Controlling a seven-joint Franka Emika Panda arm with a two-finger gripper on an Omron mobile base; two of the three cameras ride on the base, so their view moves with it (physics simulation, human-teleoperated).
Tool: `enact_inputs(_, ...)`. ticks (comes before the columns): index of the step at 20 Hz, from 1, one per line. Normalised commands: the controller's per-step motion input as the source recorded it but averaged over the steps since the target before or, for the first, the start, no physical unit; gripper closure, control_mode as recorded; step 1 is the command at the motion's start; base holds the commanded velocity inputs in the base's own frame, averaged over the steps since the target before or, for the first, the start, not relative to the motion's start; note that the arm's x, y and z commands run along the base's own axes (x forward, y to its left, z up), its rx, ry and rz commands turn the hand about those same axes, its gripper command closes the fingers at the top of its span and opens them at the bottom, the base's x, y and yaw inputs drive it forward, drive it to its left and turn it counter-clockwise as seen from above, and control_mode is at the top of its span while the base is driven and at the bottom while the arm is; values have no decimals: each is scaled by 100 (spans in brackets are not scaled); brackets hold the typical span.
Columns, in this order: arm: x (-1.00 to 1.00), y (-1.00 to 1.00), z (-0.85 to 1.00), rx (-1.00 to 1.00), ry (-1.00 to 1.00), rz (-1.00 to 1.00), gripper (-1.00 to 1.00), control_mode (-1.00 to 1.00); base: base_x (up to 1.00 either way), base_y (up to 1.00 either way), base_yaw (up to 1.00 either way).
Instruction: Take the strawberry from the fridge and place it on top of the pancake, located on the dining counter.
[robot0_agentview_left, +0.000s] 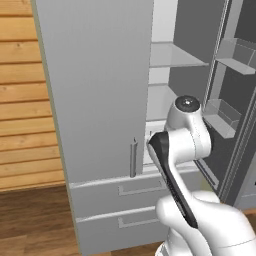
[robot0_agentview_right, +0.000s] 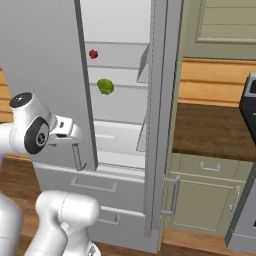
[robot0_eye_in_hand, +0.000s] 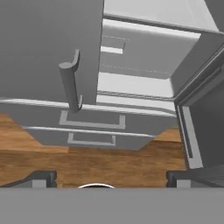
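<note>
Item: fridge (robot0_agentview_left: 95, 90), light grey, matte, flat-panelled. The left door is closed, with a round vertical bar handle (robot0_eye_in_hand: 70, 85). The right door (robot0_agentview_right: 160, 115) is swung open and carries moulded bins on its inner face. Two drawers (robot0_agentview_left: 125, 200) with bar pulls sit below.

Item: strawberry (robot0_agentview_right: 93, 54), small, dark red, roundish. It sits in the upper centre-left of the right base view, on an upper shelf in the open compartment. Its long axis is too small to tell.

Item: green leafy lump (robot0_agentview_right: 105, 86), pale green and crinkled, on the shelf just below the strawberry.

Item: gripper (robot0_eye_in_hand: 109, 177), with dark finger tips spread wide apart and nothing between them. In the hand view it faces the lower fridge front, at about the foot of the closed door's handle and the drawers.

Key relation: the strawberry lies above the gripper and deeper inside, past the edge of the closed door. In my judgement, the coming move calls for the hand to move left toward the closed door's handle.

Surroundings: a wood-plank floor (robot0_eye_in_hand: 87, 162), warm brown, and timber wall boards (robot0_agentview_left: 22, 100).
</note>
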Motion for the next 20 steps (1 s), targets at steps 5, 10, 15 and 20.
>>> enact_inputs(5,55,43,-32,8,9,0,-100,-100,0,0,0)
enact_inputs(10,49,34,-30,4,4,0,-100,-100,0,0,0)
enact_inputs(15,53,22,-36,0,3,0,-100,-100,0,0,0)
enact_inputs(20,47,5,-31,0,0,0,-100,-100,0,0,0)
